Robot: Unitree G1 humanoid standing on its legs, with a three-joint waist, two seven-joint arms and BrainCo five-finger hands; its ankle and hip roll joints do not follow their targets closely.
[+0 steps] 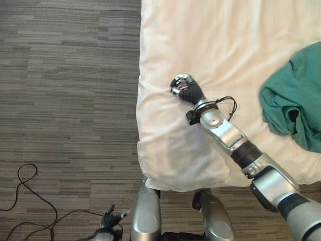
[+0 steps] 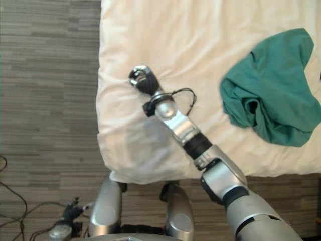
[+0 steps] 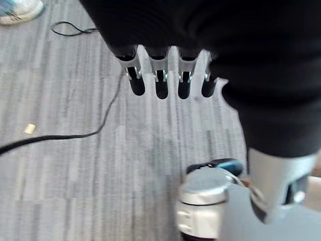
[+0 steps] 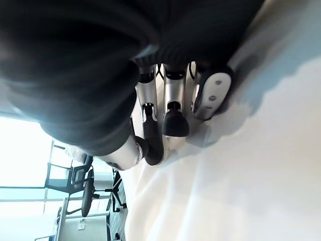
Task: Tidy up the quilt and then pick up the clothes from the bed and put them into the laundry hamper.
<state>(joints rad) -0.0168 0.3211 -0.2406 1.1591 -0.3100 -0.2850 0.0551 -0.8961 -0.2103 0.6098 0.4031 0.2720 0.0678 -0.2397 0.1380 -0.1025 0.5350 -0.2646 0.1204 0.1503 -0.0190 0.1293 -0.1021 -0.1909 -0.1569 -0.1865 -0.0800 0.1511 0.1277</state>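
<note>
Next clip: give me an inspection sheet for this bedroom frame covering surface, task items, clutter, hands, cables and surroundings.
Surface: bed under a white quilt, wrinkled, its near corner overhanging the grey striped carpet floor.
Job's things: crumpled teal green garment lying on the quilt toward the right; laundry hamper: nothing seen.
Clutter: small pale scrap on the carpet.
Hands: right hand rests on the quilt near its left edge, fingers curled, no fold of cloth visibly in them; left hand hangs low over the carpet, fingers straight.
Cables: black cable lying curled on the carpet.
Surroundings: black office chair by bright windows; a person's light shoe.
</note>
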